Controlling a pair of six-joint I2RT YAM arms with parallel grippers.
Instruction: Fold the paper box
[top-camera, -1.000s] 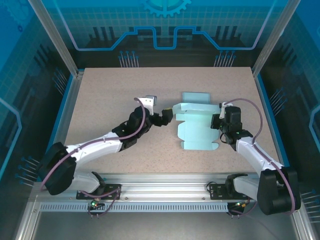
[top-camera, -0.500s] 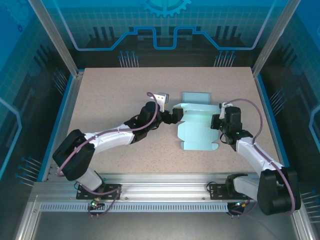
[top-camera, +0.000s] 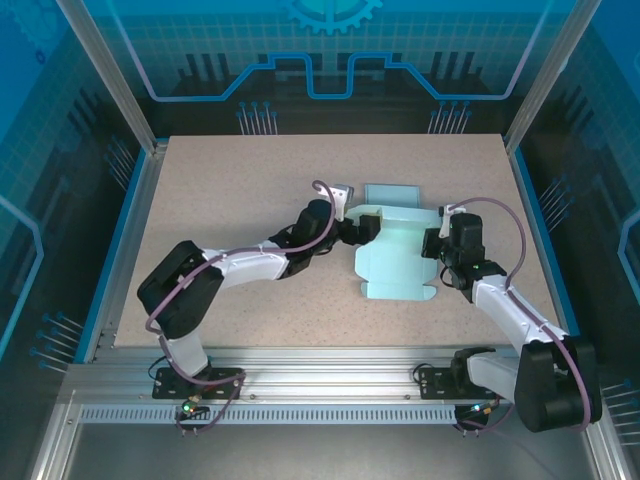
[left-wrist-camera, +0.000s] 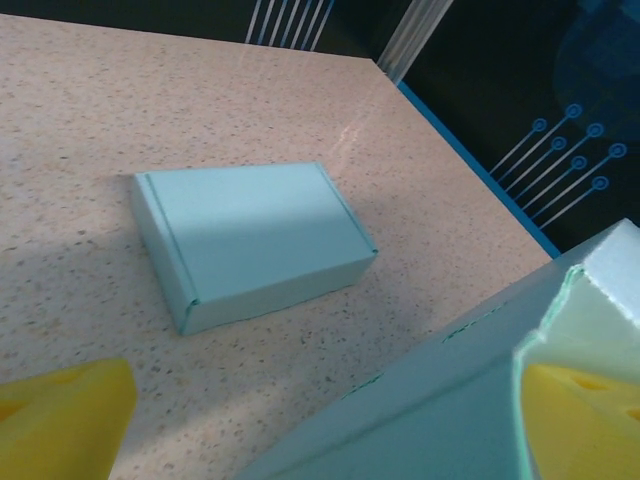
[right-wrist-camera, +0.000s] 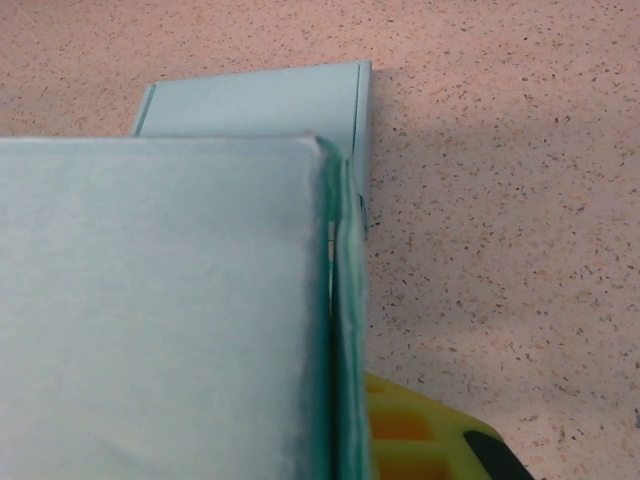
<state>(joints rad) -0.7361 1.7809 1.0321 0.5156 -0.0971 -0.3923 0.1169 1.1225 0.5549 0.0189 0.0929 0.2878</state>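
Left jaws stand wide apart at the far left corner of the box (top-camera: 400, 262), at the end of the left arm (top-camera: 250, 265). From the left wrist, one yellow pad (left-wrist-camera: 62, 412) hangs free over the bare worktop (left-wrist-camera: 80, 90) at lower left. The other pad (left-wrist-camera: 585, 400) sits at lower right, partly hidden behind a raised pale-green flap (left-wrist-camera: 440, 400) of the box. That flap lies between the two pads, close to the right-hand one; whether it touches either I cannot tell. Beyond the pads a closed box (left-wrist-camera: 250, 230) of the same pale green lies flat on the worktop, apart from the flap.

From above, the box rests a little right of the worktop's (top-camera: 230, 180) middle, between the two arms. It is partly formed: walls stand at its far end, and its near end lies flat with small tabs at the edge. The closed box (top-camera: 393, 194) lies just behind it.

Reaching in from the near right on the right arm (top-camera: 505, 305), the right jaws are clamped together on the box's right side wall. From the right wrist, that wall (right-wrist-camera: 345, 330) runs edge-on down into the jaws, with a yellow pad (right-wrist-camera: 420, 430) on its right and the box's broad panel (right-wrist-camera: 150, 300) on its left. The closed box (right-wrist-camera: 260, 100) shows past the panel's far edge.
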